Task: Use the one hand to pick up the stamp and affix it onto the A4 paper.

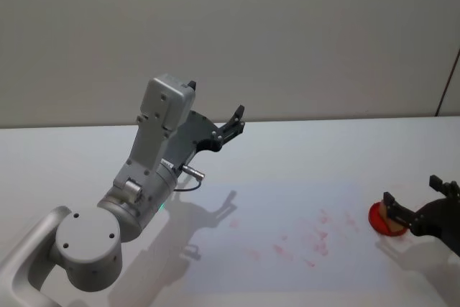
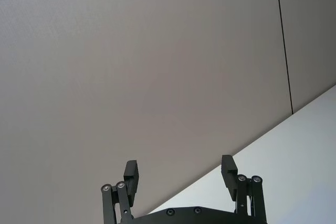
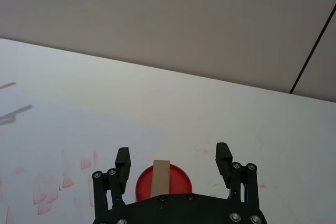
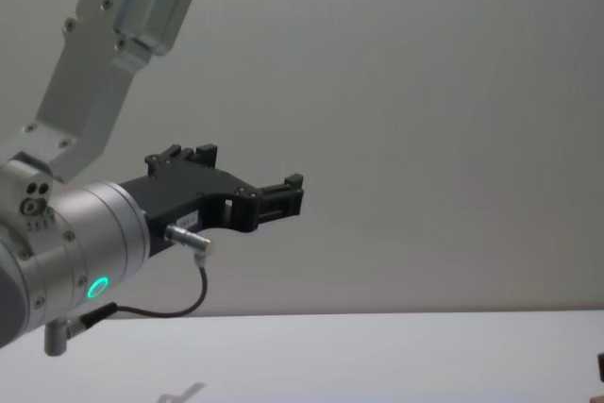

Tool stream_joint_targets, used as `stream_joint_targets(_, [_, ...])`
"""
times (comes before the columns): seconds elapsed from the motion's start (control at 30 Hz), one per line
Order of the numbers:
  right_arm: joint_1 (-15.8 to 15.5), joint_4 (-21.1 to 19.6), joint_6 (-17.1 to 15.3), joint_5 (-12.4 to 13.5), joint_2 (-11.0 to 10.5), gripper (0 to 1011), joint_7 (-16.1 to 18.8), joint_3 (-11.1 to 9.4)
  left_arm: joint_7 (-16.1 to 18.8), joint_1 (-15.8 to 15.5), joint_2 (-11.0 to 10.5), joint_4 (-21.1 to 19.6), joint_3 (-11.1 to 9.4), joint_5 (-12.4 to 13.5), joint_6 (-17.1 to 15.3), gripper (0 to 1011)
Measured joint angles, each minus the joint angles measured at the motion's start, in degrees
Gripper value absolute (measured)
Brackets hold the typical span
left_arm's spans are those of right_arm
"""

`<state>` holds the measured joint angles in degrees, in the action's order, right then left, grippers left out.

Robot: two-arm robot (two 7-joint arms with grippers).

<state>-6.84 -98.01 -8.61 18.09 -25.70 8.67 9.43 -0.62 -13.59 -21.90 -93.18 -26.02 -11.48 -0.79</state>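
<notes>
Tan wood first: the stamp stands on a red ink pad at the right edge of the A4 paper; we cannot tell whether the pad overlaps the sheet. The right end effector reaches in low from the right side of the desk and is spread wide. Its ribbed fingers are still above the stamp, not around it, so it holds nothing. In the wrist view the stamp sits a little nearer one finger than the other. Red stamp marks scatter over the right half of the paper, toward the pad. The left arm is bent up well above the desk on the left. Its left end effector points at the grey wall, also spread apart and empty. A green light glows on the left wrist casing. We note open desk surface between the paper's far edge and the wall. The left arm's shadow falls on the paper's left part, well apart from the pad.
</notes>
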Motion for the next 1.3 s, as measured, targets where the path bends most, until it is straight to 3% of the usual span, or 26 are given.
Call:
stream_joint_targets(0.4, [0.67, 1.26, -2.20, 0.04, 0.81, 1001, 0.41, 0.42, 0.00, 0.00, 0.00, 0.00, 0.00, 0.00, 0.00, 1001])
stream_joint_targets(1.3, [2.61, 3.88, -6.00, -2.53, 2.60, 1001, 0.68, 1.44, 0.00, 0.00, 0.00, 0.00, 0.00, 0.00, 0.00, 1001])
